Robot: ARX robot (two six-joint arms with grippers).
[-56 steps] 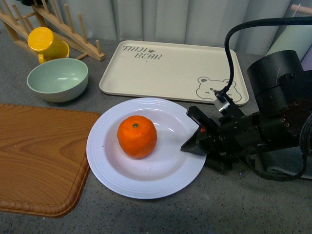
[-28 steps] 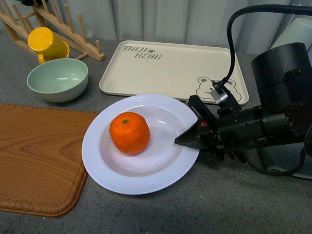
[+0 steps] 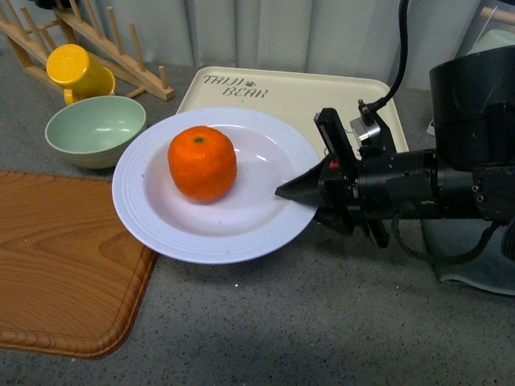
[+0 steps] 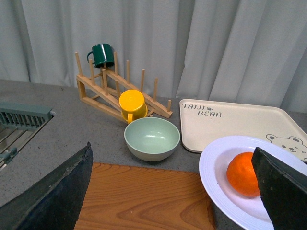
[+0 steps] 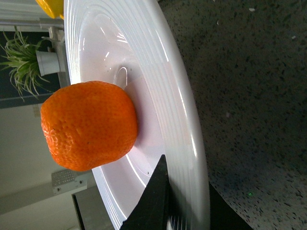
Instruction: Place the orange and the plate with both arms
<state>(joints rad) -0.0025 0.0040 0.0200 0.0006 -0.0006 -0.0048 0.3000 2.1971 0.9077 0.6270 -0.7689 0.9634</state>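
The orange point(image 3: 202, 163) sits in the white ridged plate point(image 3: 265, 211). My right gripper point(image 3: 294, 193) is shut on the plate's right rim and holds the plate a little above the grey counter, with its left edge over the corner of the wooden board. In the right wrist view the black fingers point(image 5: 156, 196) pinch the rim of the plate point(image 5: 177, 96), and the orange point(image 5: 88, 125) lies beside them. My left gripper point(image 4: 172, 191) is open and empty above the board. The plate point(image 4: 216, 167) and orange point(image 4: 243, 174) lie by its right finger point(image 4: 283, 187). It is outside the front view.
A pale green bowl point(image 3: 95, 129), a yellow cup point(image 3: 74, 71) and a wooden rack point(image 3: 121, 56) stand at the back left. The beige bear tray point(image 3: 322, 100) lies behind the plate. The wooden board point(image 3: 64, 257) fills the front left. A sink grid point(image 4: 24, 115) is further left.
My right gripper has lifted the plate with the orange off the counter and carried it to the left and away from me, towards the bowl and tray.
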